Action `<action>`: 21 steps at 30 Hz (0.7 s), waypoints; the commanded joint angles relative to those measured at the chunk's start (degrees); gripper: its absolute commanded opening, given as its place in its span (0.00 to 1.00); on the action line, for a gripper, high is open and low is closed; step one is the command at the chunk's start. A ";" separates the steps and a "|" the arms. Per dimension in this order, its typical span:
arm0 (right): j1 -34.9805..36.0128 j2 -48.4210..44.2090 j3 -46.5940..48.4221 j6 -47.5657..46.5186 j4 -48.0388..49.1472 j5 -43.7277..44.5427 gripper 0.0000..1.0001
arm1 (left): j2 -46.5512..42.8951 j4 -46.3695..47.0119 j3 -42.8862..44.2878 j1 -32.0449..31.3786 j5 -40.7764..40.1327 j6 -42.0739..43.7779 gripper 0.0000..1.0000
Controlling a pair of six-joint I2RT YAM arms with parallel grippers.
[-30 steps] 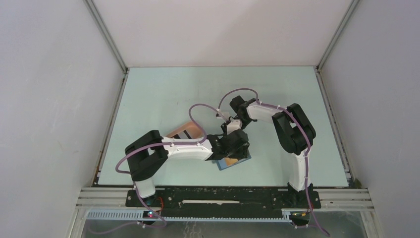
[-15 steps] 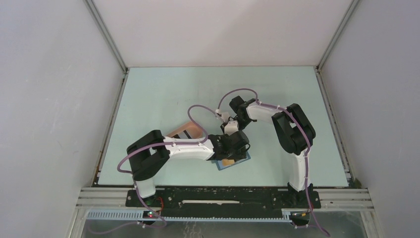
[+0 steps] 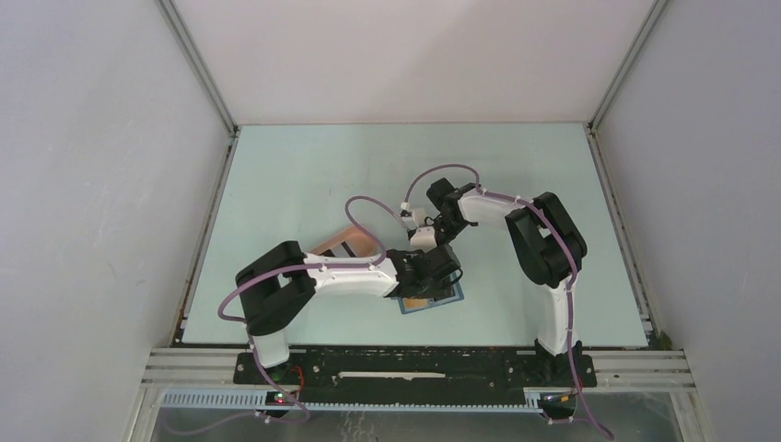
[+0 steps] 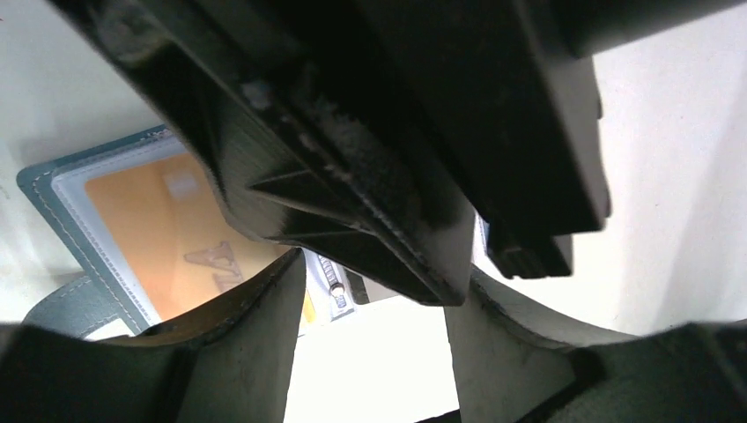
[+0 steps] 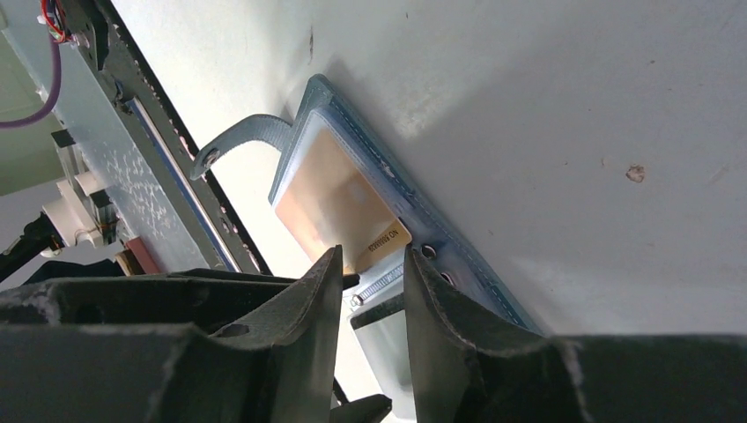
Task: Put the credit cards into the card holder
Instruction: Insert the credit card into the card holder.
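The blue card holder (image 3: 435,302) lies open on the table near the front edge, its strap tab (image 5: 238,137) sticking out. A tan-orange credit card (image 5: 330,194) sits in its clear pocket (image 4: 150,220), one corner poking out toward my right gripper (image 5: 372,264). That gripper hovers just over the holder's fold, jaws a little apart with nothing clamped. My left gripper (image 4: 370,308) is open beside it, one finger over the holder's edge and bare table between the fingers. The right gripper's black body fills most of the left wrist view. A black card shows in the holder's right half.
A pink tray (image 3: 333,244) lies just behind the left forearm, left of the holder. Both grippers crowd together over the holder (image 3: 428,267). The rail at the table's near edge (image 5: 167,167) runs close to the holder.
My right gripper's jaws have spread apart. The holder and the left gripper have shifted slightly to the left.
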 commanded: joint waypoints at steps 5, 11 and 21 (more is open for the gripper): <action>-1.54 -3.33 1.72 -1.74 -0.61 -0.74 0.41 | -3.05 -2.41 -1.04 0.98 -3.21 -3.36 0.63; -2.32 -5.59 1.71 -4.10 -1.42 -1.58 0.44 | -6.88 -1.27 -1.51 0.98 -3.84 1.13 0.63; -4.38 -10.57 1.68 -11.20 -4.47 -5.60 0.40 | -20.91 10.24 -12.80 0.98 -4.14 13.32 0.63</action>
